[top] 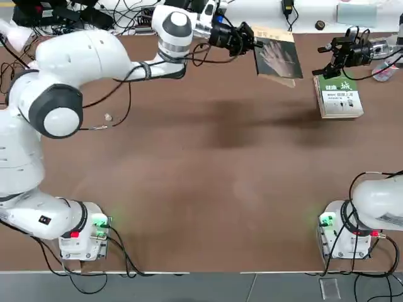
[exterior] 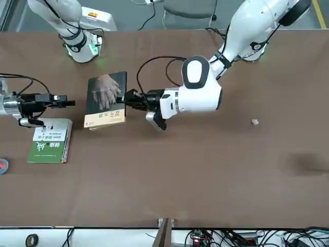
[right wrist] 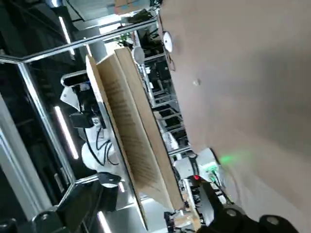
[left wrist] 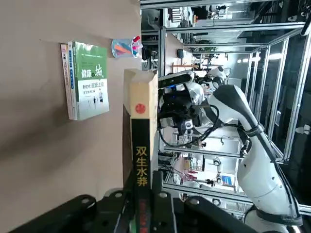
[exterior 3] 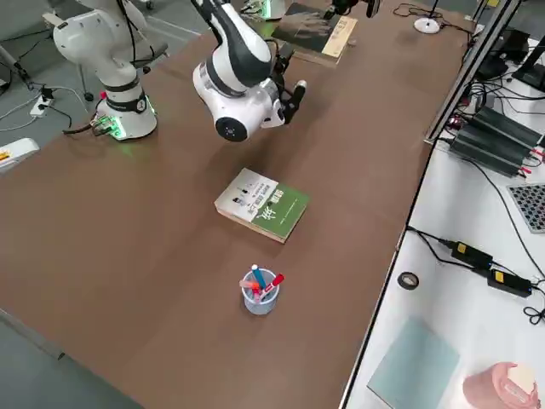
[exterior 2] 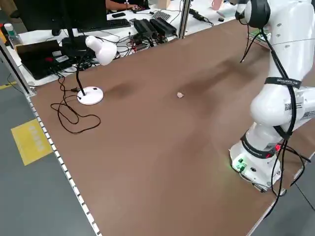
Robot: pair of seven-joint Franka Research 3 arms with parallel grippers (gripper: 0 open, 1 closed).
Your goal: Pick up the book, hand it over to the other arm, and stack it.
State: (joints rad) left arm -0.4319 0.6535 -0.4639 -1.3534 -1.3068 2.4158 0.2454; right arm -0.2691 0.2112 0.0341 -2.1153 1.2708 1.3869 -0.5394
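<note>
While the brown worktop (top: 208, 189) spreads matte and mostly bare beneath both arms, we find the action gathered at its far edge. Our left hand (top: 250, 43) is clenched on the book (top: 277, 58), pinching it by the spine edge and holding it out level above the worktop, its dark cover with the pale hand picture facing up. Our right hand (top: 330, 58) hovers just to the right of the book, released with its fingers spread, not touching it as far as we can tell; it hangs above the far end of the green-and-white book (top: 339, 95), which lies flat on the worktop near the far right.

Soft shadows of the arms darken the middle of the worktop. A small pale scrap (top: 107, 117) lies on its left part, well apart from everything else. From the right side view we see a clear cup of coloured pens (exterior 3: 260, 290) standing on the worktop in front of the green-and-white book. From the left side view a white desk lamp (exterior 2: 96, 66) stands at the far left, its cable looped on the surface.

Both arm bases (top: 85, 236) sit at the near edge with green lights glowing. Around the worktop we see white side benches littered with cables, power bricks and a roll of tape (exterior 3: 410, 279), metal framing, and a grey floor with a yellow marking (exterior 2: 32, 140).
</note>
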